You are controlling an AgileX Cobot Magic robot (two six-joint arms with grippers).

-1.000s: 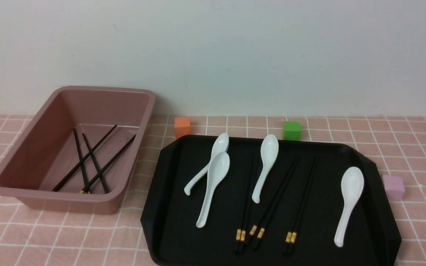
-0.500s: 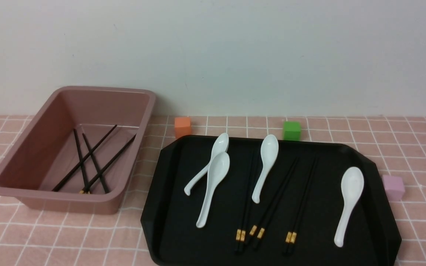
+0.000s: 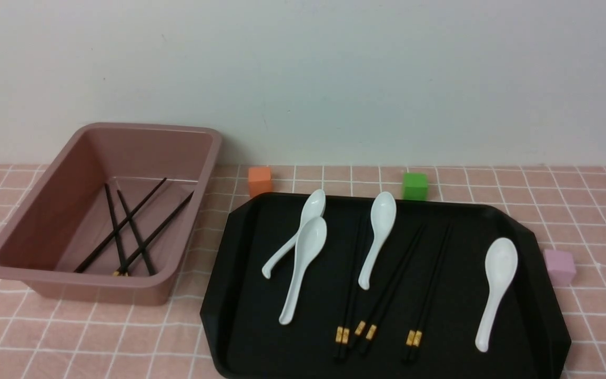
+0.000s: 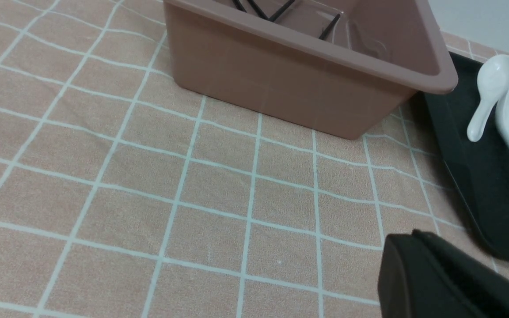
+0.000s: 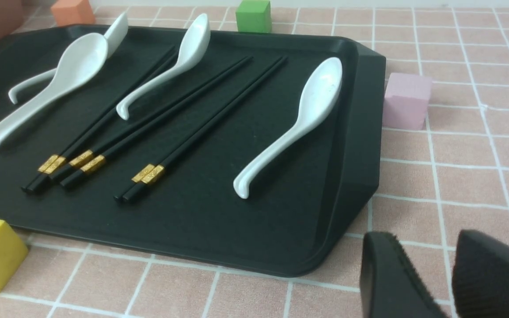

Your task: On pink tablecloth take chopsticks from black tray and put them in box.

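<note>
Three pairs of thin black gold-banded chopsticks lie on the glossy black tray, well apart from the right tool, gold ends nearest it, tips pointing away. Its fingers are slightly spread; the left tool's state cannot be told.

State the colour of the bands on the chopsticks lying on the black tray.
Gold bands, clearest in the right wrist view.

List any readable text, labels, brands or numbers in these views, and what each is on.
None readable in any view.
Gold bands on the chopsticks: may carry a pattern, too small to read.
Box, black tray, white spoons and coloured cubes: no markings visible.
</note>
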